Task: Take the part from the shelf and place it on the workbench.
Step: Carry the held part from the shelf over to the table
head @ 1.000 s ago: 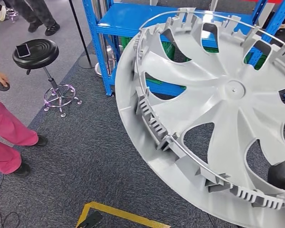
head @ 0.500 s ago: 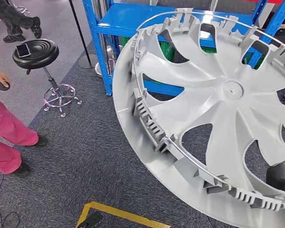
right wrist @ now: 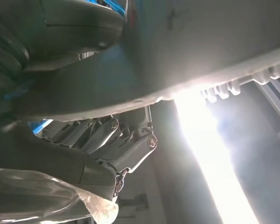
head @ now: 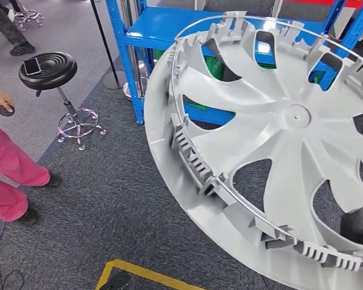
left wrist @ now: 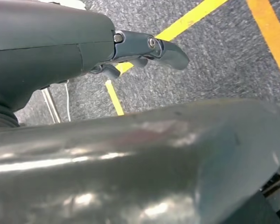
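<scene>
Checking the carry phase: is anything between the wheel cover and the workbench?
Cannot tell: no workbench is in view. The wheel cover, held by the right hand, hangs over carpet before the blue shelf; a stool stands off to the left.

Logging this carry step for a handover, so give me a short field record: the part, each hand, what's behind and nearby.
part: large grey wheel cover, inner side up, tilted, carried in the air above the carpet
right hand: right hand grips the cover's rim
left hand: left hand holds nothing, fingers apart above the yellow floor line
behind: blue shelf
nearby: black stool with a phone on its seat; a person's pink-clad legs
</scene>
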Robot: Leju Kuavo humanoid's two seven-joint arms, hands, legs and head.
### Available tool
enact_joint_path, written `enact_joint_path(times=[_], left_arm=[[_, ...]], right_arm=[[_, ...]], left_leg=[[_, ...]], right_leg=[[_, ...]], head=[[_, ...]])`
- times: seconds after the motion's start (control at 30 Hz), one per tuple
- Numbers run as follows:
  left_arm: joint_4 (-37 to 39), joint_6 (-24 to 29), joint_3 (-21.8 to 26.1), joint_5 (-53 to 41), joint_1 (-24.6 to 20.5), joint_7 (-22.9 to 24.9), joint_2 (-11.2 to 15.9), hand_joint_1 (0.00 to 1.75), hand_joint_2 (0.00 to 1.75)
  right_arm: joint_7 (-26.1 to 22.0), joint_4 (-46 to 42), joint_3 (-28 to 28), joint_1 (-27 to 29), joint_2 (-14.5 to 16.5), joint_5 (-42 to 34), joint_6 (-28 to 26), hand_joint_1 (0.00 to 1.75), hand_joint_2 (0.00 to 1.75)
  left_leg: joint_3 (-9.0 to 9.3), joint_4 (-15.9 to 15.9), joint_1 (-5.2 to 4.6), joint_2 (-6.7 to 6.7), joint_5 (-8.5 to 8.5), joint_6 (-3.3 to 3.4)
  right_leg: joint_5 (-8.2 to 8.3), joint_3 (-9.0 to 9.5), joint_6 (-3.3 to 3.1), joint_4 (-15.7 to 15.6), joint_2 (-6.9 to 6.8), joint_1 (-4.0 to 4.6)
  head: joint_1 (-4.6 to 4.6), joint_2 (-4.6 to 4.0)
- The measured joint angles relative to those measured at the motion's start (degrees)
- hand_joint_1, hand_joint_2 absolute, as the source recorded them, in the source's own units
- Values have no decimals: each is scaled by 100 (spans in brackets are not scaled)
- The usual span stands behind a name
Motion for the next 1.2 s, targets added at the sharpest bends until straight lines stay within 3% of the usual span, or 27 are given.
enact_joint_path(times=[0.07,0.1,0.13,0.2,0.23,0.27,0.33,0.37,0.4,0.43,0.47,0.53,0.57,0.6,0.67,0.7,0.77,0.8,0.83,0.9,0.93,0.97,1.0,1.07,1.1,1.13,1.2], left_arm=[[-1,4,1,-1,-6,2,22,0,0],[-1,5,1,-1,-6,3,29,0,0],[-1,4,0,-2,-3,3,17,0,0],[0,5,-1,-3,-5,3,5,0,0],[0,6,-1,-4,-12,3,-3,0,0],[0,7,-1,-4,-14,3,-11,0,0],[0,8,-1,-4,4,3,-15,0,0],[0,8,-1,-4,20,4,-16,0,0],[0,8,-1,-4,33,4,-15,0,0],[0,8,-1,-4,42,4,-14,0,0],[0,8,-1,-4,50,4,-8,0,0],[4,8,-1,-4,79,4,31,0,0],[5,8,-1,-4,92,5,52,0,0],[7,8,-1,-4,100,6,66,0,0],[4,9,-1,-4,80,6,65,0,0],[3,10,-1,-4,69,3,55,0,0],[2,10,-1,-4,55,-4,33,0,0],[2,10,-1,-4,51,-8,18,0,0],[2,10,-1,-5,47,-15,9,0,0],[2,11,-1,-10,50,-43,-7,0,0],[2,11,-1,-15,52,-61,-12,0,0],[2,15,-1,-19,54,-77,-17,0,0],[3,21,-1,-24,54,-88,-29,0,0],[9,42,-1,-35,32,-99,-68,0,0],[13,56,-1,-44,20,-104,-90,0,0],[15,68,-1,-51,7,-110,-104,0,0],[15,95,-2,-62,4,-123,-104,0,0]], right_arm=[[22,11,2,7,-12,-3,1,175,175],[33,17,4,12,-15,-3,1,175,175],[40,18,5,21,-16,-3,1,175,175],[51,19,9,28,-16,1,0,175,175],[53,19,11,26,-16,1,-1,175,175],[53,18,16,24,-16,0,-1,175,175],[53,18,34,19,-16,-2,-1,175,175],[53,18,43,18,-16,-2,-1,175,175],[53,18,49,19,-16,-1,-1,175,175],[53,19,51,19,-16,0,0,175,175],[53,19,52,19,-16,1,1,175,175],[53,25,51,20,-17,1,2,175,175],[53,29,52,18,-17,0,3,175,175],[54,33,53,16,-18,-1,3,175,175],[54,35,56,6,-20,1,2,175,175],[55,35,57,1,-21,1,1,175,175],[58,36,57,-5,-25,-2,0,175,175],[61,36,57,-7,-28,-3,-1,175,175],[63,36,57,-8,-32,-3,-1,175,175],[67,37,57,-10,-38,-2,-1,175,175],[69,38,57,-10,-40,-3,-1,175,175],[73,38,57,-12,-43,-3,-1,175,175],[78,38,57,-15,-46,-3,-1,175,175],[99,37,57,-26,-50,-3,1,175,175],[112,37,58,-42,-52,-4,1,175,175],[122,36,60,-58,-53,-4,2,175,175],[133,35,69,-82,-54,-3,1,175,175]], left_leg=[[-33,101,8,-11,-82,-123],[-40,129,9,-14,-111,-162],[-44,148,16,-15,-138,-190],[-119,376,36,14,-88,-229],[-268,648,41,35,-45,-230],[-496,1023,34,55,-39,-215],[-1021,1705,-7,65,-266,-148],[-1229,1868,-49,64,-452,-97],[-1358,1858,-105,64,-600,-39],[-1418,1686,-173,62,-636,29],[-1427,1392,-250,60,-481,107],[-1384,591,-414,39,475,275],[-1352,302,-468,25,890,325],[-1313,104,-489,13,1134,342],[-1149,28,-460,0,1012,318],[-1034,-1,-440,-6,925,316],[-794,-27,-415,-17,767,350],[-674,-35,-408,-16,671,363],[-548,-42,-397,-18,568,372],[-245,-51,-383,-38,330,374],[-74,-53,-384,-53,203,374],[99,-59,-389,-65,78,375],[242,-69,-391,-72,-38,377],[454,-72,-390,-101,-234,350],[518,-76,-380,-117,-293,326],[568,-58,-374,-134,-308,299],[615,-29,-380,-138,-324,263]], right_leg=[[-40,155,-59,-312,53,-8],[-113,166,-158,-319,63,12],[-133,210,-270,-313,63,18],[-173,331,-374,-320,57,43],[-213,424,-411,-345,50,61],[-267,528,-449,-383,39,88],[-399,773,-512,-467,28,147],[-477,917,-538,-512,33,173],[-562,1074,-556,-557,43,192],[-655,1245,-569,-605,53,204],[-755,1411,-578,-659,62,211],[-950,1697,-567,-791,93,221],[-1033,1826,-560,-910,113,233],[-1056,1974,-549,-1023,131,248],[-920,2134,-519,-1066,130,272],[-768,2058,-499,-808,100,279],[-632,1556,-466,25,41,295],[-740,1193,-454,451,18,303],[-994,842,-438,710,14,310],[-1594,255,-414,818,13,319],[-1714,60,-419,684,14,330],[-1580,-78,-455,467,16,353],[-1130,-164,-531,177,22,398],[53,-261,-716,-352,105,504],[477,-251,-793,-519,141,543],[659,-224,-833,-607,170,558],[716,-79,-851,-741,143,527]], head=[[21,0],[14,0],[-15,0],[-75,0],[-91,0],[-107,0],[-114,0],[-115,0],[-114,0],[-113,0],[-114,0],[-123,0],[-128,-1],[-133,1],[-126,2],[-121,1],[-120,3],[-118,1],[-123,4],[-125,3],[-125,3],[-122,2],[-121,2],[-135,2],[-140,2],[-142,2],[-136,2]])
